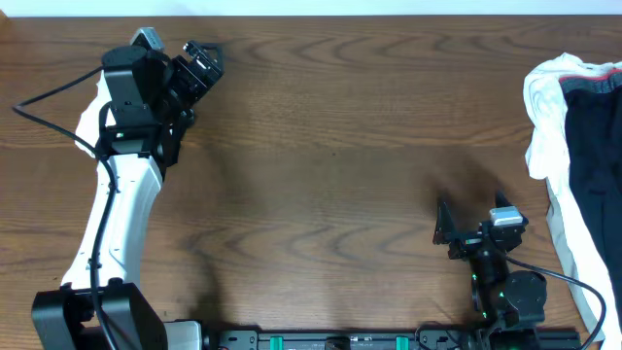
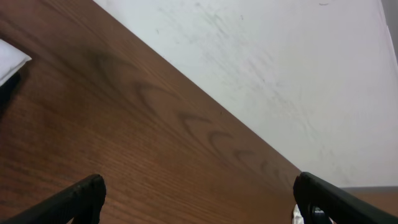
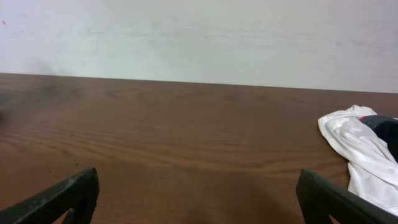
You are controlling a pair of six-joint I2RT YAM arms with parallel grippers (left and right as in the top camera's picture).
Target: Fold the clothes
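Note:
The clothes [image 1: 575, 126] lie heaped at the table's right edge, a white garment [image 3: 357, 146] wrapped round a black one [image 1: 595, 146]. Another white piece of cloth [image 1: 90, 119] shows under my left arm at the far left, and its corner [image 2: 9, 59] appears in the left wrist view. My left gripper [image 1: 204, 56] hangs open over bare wood near the back left, with nothing between its fingers [image 2: 81, 196]. Near the front right, my right gripper [image 1: 473, 216] is open and empty too, left of the heap, its fingers [image 3: 68, 193] wide apart.
The brown wooden table [image 1: 330, 156] stretches between the two arms. A white wall [image 3: 199, 37] runs behind the table's far edge. Black cables trail from both arms, one looping off the left edge [image 1: 39, 122].

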